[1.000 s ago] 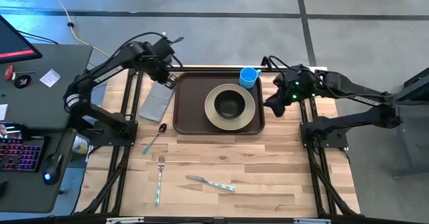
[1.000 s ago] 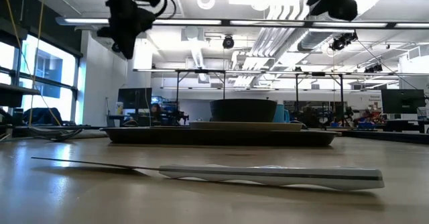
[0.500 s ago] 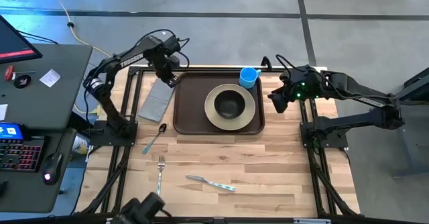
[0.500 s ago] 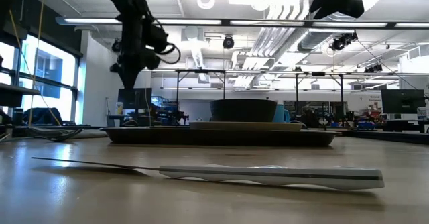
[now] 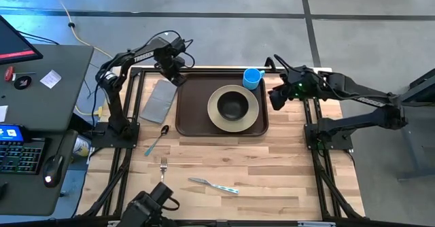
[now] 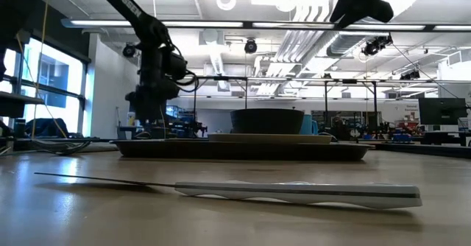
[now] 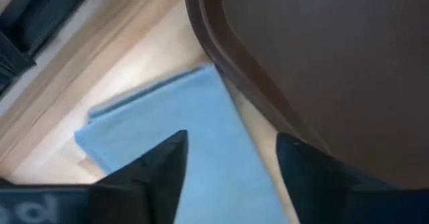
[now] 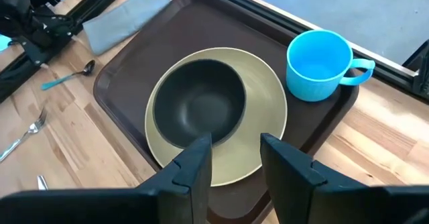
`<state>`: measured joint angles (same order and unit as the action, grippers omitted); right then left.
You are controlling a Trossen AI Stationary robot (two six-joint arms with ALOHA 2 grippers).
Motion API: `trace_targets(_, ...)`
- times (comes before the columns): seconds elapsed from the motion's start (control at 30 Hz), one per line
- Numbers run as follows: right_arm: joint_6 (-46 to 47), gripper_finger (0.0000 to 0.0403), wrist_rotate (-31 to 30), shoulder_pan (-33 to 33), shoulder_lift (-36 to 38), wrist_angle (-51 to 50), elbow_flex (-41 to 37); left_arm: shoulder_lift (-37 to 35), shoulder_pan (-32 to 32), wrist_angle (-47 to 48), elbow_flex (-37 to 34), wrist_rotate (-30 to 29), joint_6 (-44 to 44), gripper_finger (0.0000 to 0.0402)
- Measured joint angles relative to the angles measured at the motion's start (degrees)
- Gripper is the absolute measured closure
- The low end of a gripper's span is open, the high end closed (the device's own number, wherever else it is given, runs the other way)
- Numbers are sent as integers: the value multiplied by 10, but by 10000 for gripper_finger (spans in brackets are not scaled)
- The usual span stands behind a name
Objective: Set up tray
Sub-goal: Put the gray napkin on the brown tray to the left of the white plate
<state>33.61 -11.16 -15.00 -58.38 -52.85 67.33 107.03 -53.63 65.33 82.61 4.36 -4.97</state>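
The dark brown tray lies at the table's far middle. On it rest a beige plate with a dark bowl and, at its far right corner, a blue cup. A grey napkin lies flat along the tray's left side. My left gripper hangs low and open over the napkin's far end, beside the tray's far left corner. My right gripper hovers open and empty off the tray's right side, above the table. My left gripper points down with its open fingers over the napkin's far end, one finger near the tray's rim. The fingertips do not touch the napkin.
On the bare wood nearer the front lie a spoon, a fork and a knife. A dark object shows at the near left edge, over the fork's handle end. A desk with a keyboard stands left of the table.
My left gripper has swung from the table's far left in toward the tray's far left corner and come down low over the napkin's far end. A dark object has come into the high view at the near left edge.
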Motion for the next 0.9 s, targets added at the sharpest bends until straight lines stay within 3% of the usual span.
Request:
trace_targets(0.1,8,284,1,0,-5,0,0,10,0,-8,0,-8,10,106)
trace_targets(0.23,9,284,1,0,-6,0,0,23,0,-13,0,-31,8,102)
trace_targets(0.43,10,284,4,0,-6,0,0,36,0,-21,0,-66,-22,138)
trace_targets(0.67,22,284,6,0,-5,0,0,38,0,-40,0,-56,-80,183)
trace_targets(0.9,26,284,12,0,-5,-1,0,60,0,-51,-11,-74,-118,196)
